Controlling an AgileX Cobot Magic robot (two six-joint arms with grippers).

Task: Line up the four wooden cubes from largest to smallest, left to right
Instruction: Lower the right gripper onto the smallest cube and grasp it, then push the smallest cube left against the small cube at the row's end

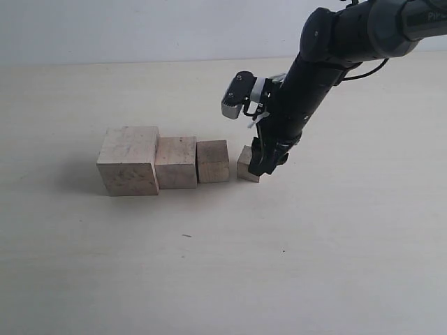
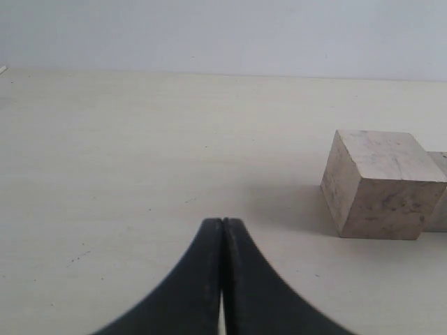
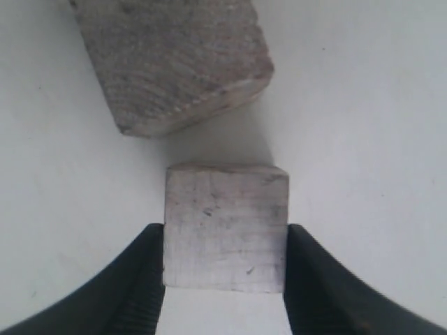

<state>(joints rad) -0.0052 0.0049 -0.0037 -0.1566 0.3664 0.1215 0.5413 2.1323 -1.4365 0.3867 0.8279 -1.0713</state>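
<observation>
On the pale worktop (image 1: 209, 272), seen from the exterior camera, the four wooden cubes stood in a row that stepped down in size from left to right: the largest cube (image 1: 129, 159), the second cube (image 1: 176, 162) pressed against its side, the third cube (image 1: 213, 161) just beside that with a thin gap, and the smallest cube (image 1: 244, 163) a little further off at the right end. The black right arm (image 1: 314, 77) slanted down from the upper right, and the right tool (image 1: 264, 165) sat at the smallest cube, hiding its right side; from that angle I could not tell whether the cube rested on the worktop or hung just above it. From the left wrist camera, the left tool (image 2: 222, 222) was pinched fully together, its two dark fingers (image 2: 195, 279) meeting along one seam with nothing between them, hovering over bare worktop. The largest cube (image 2: 380, 185) stood well apart from it, and a sliver of the second cube (image 2: 438, 195) showed behind at the frame's edge. From the right wrist camera, the right tool (image 3: 225, 237) gripped the smallest cube (image 3: 225, 223), one black finger (image 3: 140, 279) flat against each opposite side. The third cube (image 3: 174, 59) lay near but apart, turned slightly askew to the held one, a strip of worktop showing between them.
</observation>
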